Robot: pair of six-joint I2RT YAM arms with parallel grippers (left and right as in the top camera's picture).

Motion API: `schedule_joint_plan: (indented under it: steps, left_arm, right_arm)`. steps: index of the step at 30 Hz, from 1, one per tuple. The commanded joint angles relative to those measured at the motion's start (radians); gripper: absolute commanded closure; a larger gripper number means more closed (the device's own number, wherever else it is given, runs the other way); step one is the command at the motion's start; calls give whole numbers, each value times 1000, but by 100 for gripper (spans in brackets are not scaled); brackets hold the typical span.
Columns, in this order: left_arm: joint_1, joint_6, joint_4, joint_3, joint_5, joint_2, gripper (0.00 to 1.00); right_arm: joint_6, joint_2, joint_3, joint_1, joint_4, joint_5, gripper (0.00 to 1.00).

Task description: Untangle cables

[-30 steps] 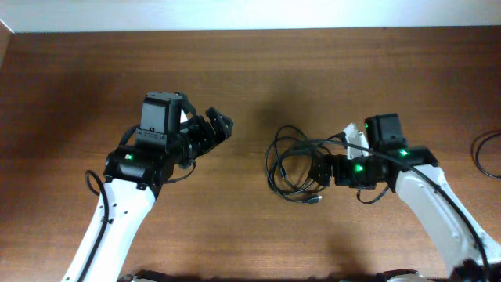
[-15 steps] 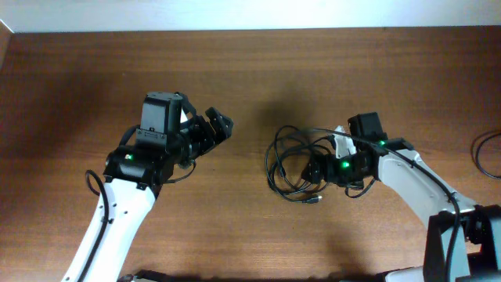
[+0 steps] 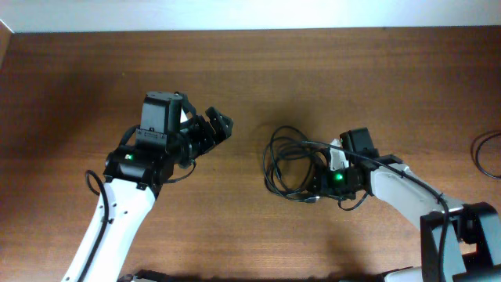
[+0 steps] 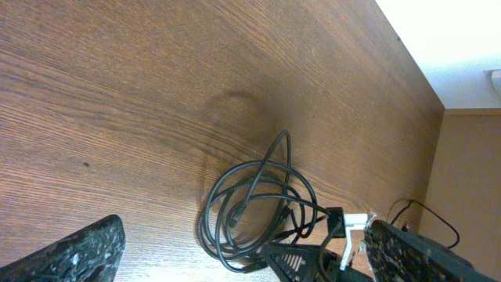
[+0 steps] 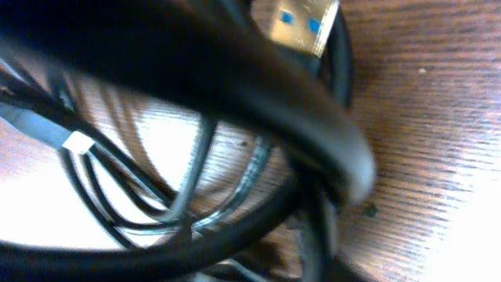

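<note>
Progress: nothing separated yet; the cables (image 3: pixel 291 160) lie as one knotted coil on the counter (image 3: pixel 235 63), right of centre.
Left claw (image 3: pixel 221 125): spread open, empty, well left of the coil.
Right claw (image 3: pixel 317 186): buried in the coil's near-right edge; whether it grips cannot be told.
Count: one tangle, strands uncountable; one USB plug (image 5: pixel 301 19) visible; two claws.

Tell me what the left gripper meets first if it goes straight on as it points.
Probably the cables: the left wrist view shows the tangle straight ahead between the left gripper's open fingers, only bare table before it. Depth is unclear; it may touch the table first.
</note>
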Motion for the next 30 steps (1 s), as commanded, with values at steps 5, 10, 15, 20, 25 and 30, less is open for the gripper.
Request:
schedule_joint_plan:
  steps: [5,10,15,20,25,30]
  left_arm:
    - [3,14,-75,1,-78,1,1]
    - [3,199,-117,1,3,1,1]
    - [-11,292,-148,-1,66,1,0]
    - [-128,54,-76,-1,60,87,8]
    - [-333,-48,151,-1,95,307,36]
    - [-477,-48,356,-1,98,413,33]
  right_arm:
    - [-134,-63,187,-3,-159,-133,96]
    - [-454,-126,325,-2,-314,-386,83]
    - [-216,-126,326,-5,-472,115,1]
    - [-148,-259,434,-29,-574,149,1]
    - [36,-599,480,-29,-648,382,1]
    - [53,-823,479,-29,-735,511,1]
